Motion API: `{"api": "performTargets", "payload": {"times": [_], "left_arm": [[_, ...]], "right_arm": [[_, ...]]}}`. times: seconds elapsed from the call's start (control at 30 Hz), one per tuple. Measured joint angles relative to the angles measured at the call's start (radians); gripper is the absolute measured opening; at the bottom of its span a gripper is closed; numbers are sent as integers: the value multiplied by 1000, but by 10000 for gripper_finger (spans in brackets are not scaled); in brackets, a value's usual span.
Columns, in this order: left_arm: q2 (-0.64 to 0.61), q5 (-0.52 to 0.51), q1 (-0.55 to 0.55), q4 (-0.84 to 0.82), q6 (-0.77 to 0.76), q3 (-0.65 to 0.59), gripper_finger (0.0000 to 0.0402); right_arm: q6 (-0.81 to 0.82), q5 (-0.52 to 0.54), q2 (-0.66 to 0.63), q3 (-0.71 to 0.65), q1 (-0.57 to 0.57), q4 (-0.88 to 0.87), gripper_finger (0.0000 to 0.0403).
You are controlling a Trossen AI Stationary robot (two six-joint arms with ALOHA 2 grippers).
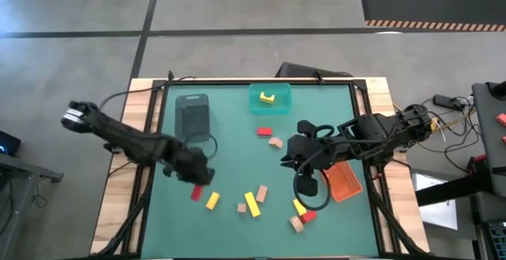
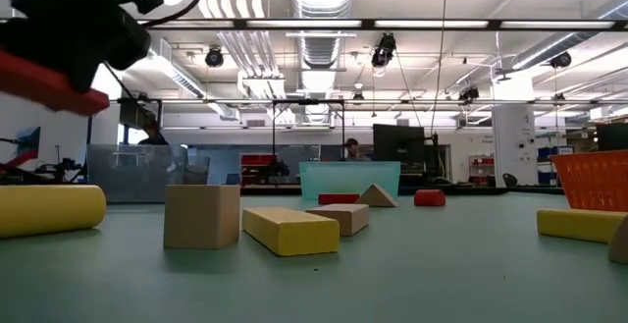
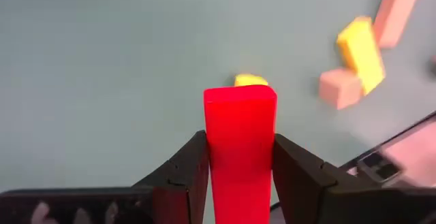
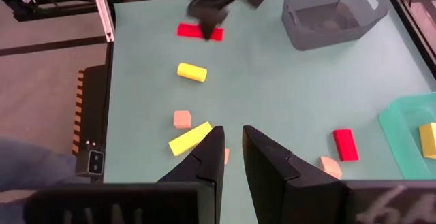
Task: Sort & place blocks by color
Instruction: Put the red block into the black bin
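ok so the left gripper (image 3: 240,163) has a red bar (image 3: 240,149) clamped between its fingers, long axis sticking straight out fwd past the tips. In the low view the bar is up off the mat, tilted a bit. From the high view it sits at the near-left part of the table, just beside a yellow cylinder (image 1: 213,201).

The relation that matters imo: the orange bin (image 1: 345,182) is over on the right side, well apart from the left gripper, w/ the right arm's gripper parked between them. The grey bin (image 1: 192,114) is just behind the left arm, much nearer, and the teal bin (image 1: 269,99) at the far edge already holds a yellow piece. So red prob goes to grey or orange, can't tell which from here. Grey = short swing back; orange = long reach across w/ collision risk.

Left arm pose: stretched in diagonally from the left edge, wrist angled down.

Right gripper (image 4: 233,152) hovers mid-right, fingers only a narrow gap apart, empty, pointing left across the table; the nearest loose bits are a long yellow bar (image 4: 190,138) and a tan cube (image 4: 182,119).

Farther back: a red block (image 1: 264,132) and a tan one (image 1: 275,142) lie near the teal bin.
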Motion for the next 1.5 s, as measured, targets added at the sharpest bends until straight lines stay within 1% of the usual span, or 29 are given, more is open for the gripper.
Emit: {"api": "performTargets", "payload": {"times": [0.17,0.27,0.37,0.47,0.6,0.77,0.9,1.03,1.17,1.27,1.4,1.5], "left_arm": [[-114,5,162,-130,125,32,115],[-138,5,271,-219,231,75,115],[-135,5,382,-300,357,134,115],[-94,5,498,-385,493,206,115],[0,2,649,-470,725,285,115],[141,-1,818,-479,989,313,115],[253,-25,943,-471,1143,313,115],[342,-100,1040,-457,1215,313,115],[391,-118,1105,-388,1215,313,115],[419,-146,1128,-369,1164,313,124],[439,-187,1132,-343,1139,310,129],[446,-195,1132,-303,1121,300,130]], "right_arm": [[3,0,-1,0,0,0,43],[9,0,-2,0,0,0,43],[20,1,-2,0,0,0,43],[27,15,-5,0,0,0,43],[36,26,-10,0,0,1,43],[51,32,-11,0,0,1,43],[71,51,-11,0,0,1,43],[79,52,-11,0,0,1,43],[81,70,-9,0,0,1,43],[81,78,-8,0,0,1,43],[80,101,-8,0,0,1,43],[76,105,-8,0,0,1,43]]}}
